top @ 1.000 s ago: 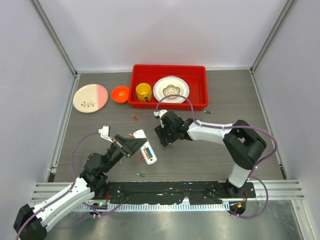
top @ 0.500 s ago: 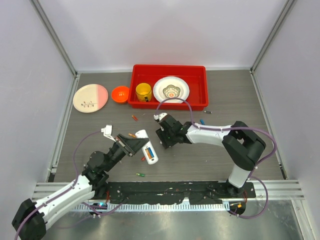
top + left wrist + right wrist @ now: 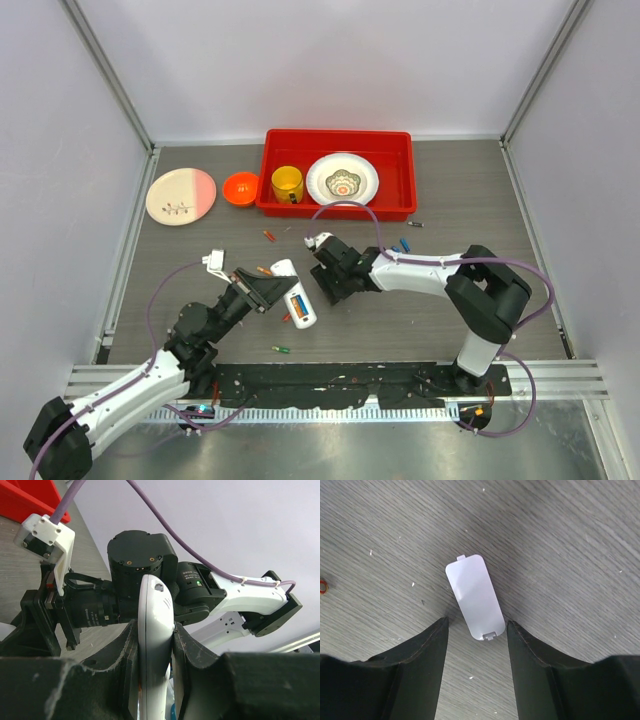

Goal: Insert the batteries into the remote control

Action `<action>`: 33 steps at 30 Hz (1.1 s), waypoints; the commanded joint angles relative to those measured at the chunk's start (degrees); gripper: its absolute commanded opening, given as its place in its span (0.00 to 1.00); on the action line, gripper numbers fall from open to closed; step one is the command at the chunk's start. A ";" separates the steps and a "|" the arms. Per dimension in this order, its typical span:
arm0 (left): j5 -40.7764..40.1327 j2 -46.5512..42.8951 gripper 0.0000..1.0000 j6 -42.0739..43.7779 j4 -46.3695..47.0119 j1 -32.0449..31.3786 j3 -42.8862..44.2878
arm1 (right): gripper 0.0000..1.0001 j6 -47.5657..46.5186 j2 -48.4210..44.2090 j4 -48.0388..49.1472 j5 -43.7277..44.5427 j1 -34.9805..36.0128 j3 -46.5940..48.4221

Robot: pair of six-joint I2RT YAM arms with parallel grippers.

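Observation:
My left gripper [image 3: 278,291] is shut on the white remote control [image 3: 292,292] and holds it on its edge, with the open back showing batteries [image 3: 296,304] in the compartment. In the left wrist view the remote [image 3: 155,610] is clamped between the pads of the left gripper [image 3: 156,640]. My right gripper [image 3: 326,280] is open and low over the table just right of the remote. In the right wrist view the white back cover [image 3: 474,596] lies flat on the table, its near end between the tips of the open right gripper [image 3: 476,626]. The cover is hidden in the top view.
Loose batteries lie about: orange [image 3: 264,270], red [image 3: 270,236], green [image 3: 282,349] and blue [image 3: 404,243]. A red tray [image 3: 335,212] at the back holds a yellow cup [image 3: 287,183] and a white plate [image 3: 342,180]. An orange bowl [image 3: 240,188] and a pink plate [image 3: 180,196] sit at the back left.
My right gripper has moved slightly toward the front of the table. My left arm shifted slightly with the remote still held.

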 commanded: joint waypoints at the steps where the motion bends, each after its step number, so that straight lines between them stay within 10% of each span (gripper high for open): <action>1: 0.58 -0.78 0.00 0.87 4.08 0.20 -1.23 | 0.54 -1.43 -0.92 -5.89 -0.74 0.27 1.46; 33: 0.32 -2.62 0.00 0.70 2.84 0.20 -1.76 | 0.56 -4.77 5.67 -5.80 -3.29 -1.40 4.71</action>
